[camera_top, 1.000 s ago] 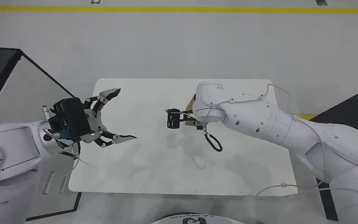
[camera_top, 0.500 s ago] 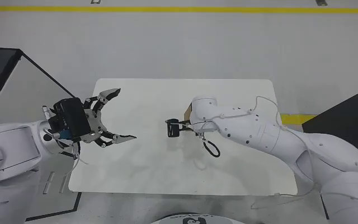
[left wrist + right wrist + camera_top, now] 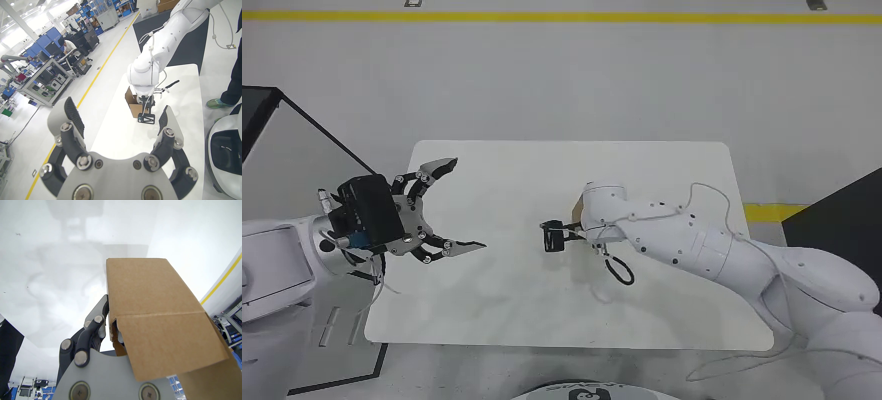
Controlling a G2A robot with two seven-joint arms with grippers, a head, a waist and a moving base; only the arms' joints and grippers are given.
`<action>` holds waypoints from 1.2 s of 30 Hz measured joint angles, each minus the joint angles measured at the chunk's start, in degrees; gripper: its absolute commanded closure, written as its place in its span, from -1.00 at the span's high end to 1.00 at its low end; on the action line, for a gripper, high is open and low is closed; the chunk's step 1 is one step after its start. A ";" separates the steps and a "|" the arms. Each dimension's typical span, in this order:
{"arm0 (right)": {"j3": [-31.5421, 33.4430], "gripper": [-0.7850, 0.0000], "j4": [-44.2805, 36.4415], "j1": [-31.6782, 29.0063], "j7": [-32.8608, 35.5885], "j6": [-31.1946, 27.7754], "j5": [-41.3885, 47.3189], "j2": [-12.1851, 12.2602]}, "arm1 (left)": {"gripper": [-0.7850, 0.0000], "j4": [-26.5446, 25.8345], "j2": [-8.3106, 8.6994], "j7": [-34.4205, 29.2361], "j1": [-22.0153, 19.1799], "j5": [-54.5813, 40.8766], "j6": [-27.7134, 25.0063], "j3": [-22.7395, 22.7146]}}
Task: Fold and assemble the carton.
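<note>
A brown carton [image 3: 149,298] hangs close above the white table, with my right gripper [image 3: 110,321] shut on one of its side walls. One finger [image 3: 100,311] presses the outside of that wall and the other sits inside the box. An end flap [image 3: 170,342] stands open toward the wrist. The left wrist view shows the carton [image 3: 135,108] under the right arm, top flap up. From above, a corner of the carton [image 3: 580,206] peeks out beneath that arm. My left gripper [image 3: 467,202] stays open near the table's left edge, nothing between its fingers [image 3: 74,113].
The white table [image 3: 492,300] has bare room between the two arms and along its front edge. A black panel [image 3: 262,110] stands off the table's right side. A loose black cable loop [image 3: 620,268] hangs from the right arm.
The right arm has come down toward the table, carrying the carton with it. The left arm has stayed still and open.
</note>
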 measured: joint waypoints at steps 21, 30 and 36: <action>0.00 -0.87 6.86 -3.16 -1.04 -1.06 -6.14 -6.21 | 1.00 0.00 0.00 0.00 0.00 0.00 0.00 0.00; 0.00 0.41 7.22 -2.71 -0.95 -0.96 -6.00 -6.83 | 1.00 0.00 0.00 0.00 0.00 0.00 0.00 0.00; 0.01 0.44 4.40 -1.57 0.17 0.15 -4.78 -5.81 | 1.00 0.00 0.00 0.00 0.00 0.00 0.00 0.00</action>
